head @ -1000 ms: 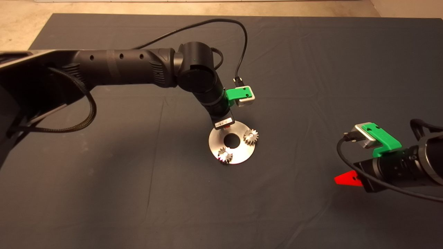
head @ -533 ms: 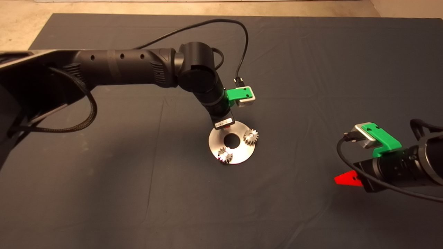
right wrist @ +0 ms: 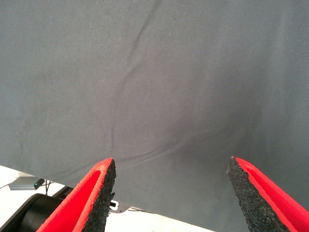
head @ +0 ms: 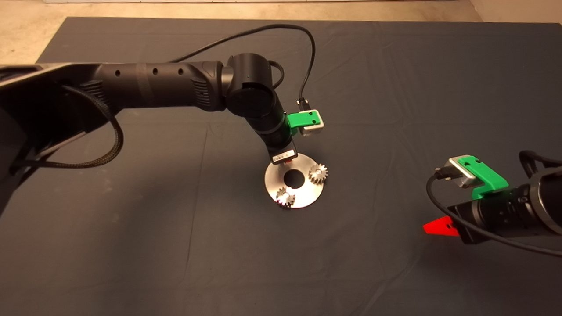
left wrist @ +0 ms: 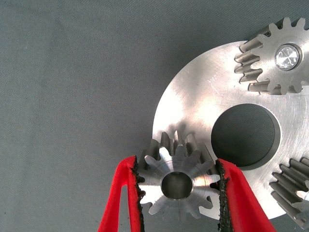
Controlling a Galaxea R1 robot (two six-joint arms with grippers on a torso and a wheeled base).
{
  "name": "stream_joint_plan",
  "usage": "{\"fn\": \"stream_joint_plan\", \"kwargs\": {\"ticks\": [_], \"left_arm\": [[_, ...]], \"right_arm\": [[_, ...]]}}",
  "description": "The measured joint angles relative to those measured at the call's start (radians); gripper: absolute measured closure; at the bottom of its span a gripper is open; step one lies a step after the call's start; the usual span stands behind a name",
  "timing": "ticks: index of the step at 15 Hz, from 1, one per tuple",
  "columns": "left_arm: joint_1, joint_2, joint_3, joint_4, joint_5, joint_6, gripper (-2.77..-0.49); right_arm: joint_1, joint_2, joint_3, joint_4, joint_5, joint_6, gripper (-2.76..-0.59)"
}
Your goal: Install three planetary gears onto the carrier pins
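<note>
Left gripper (left wrist: 179, 186) pads pinch third planetary gear (left wrist: 179, 182) by its teeth, over the carrier disc (head: 303, 196) rim at frame centre. Two gears sit on pins: one (head: 318, 174) at right edge, one (head: 285, 196) at lower edge. Bare mat (head: 175, 245) all round. Right gripper (right wrist: 171, 191) spread wide, idle lower right.
</note>
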Motion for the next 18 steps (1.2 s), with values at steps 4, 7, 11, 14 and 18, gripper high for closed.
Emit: {"fn": "stream_joint_plan", "kwargs": {"ticks": [4,7,11,14,18], "left_arm": [[0.000,0.013,0.000,0.000,0.023,0.003,-0.61],[0.000,0.013,0.000,0.000,0.023,0.003,-0.60],[0.000,0.013,0.000,0.000,0.023,0.019,-0.60],[-0.001,0.013,0.000,0.000,0.024,0.022,-0.60],[-0.006,0.021,-0.007,-0.008,0.034,0.034,-0.60]], "right_arm": [[0.000,0.000,0.000,0.000,0.000,0.000,-1.73],[0.000,0.000,0.000,0.000,0.000,0.000,-1.73],[0.000,0.000,0.000,0.000,0.000,0.000,-1.73],[0.000,0.000,0.000,0.000,0.000,0.000,-1.73],[0.000,0.015,0.000,0.000,0.001,0.000,-1.73]]}}
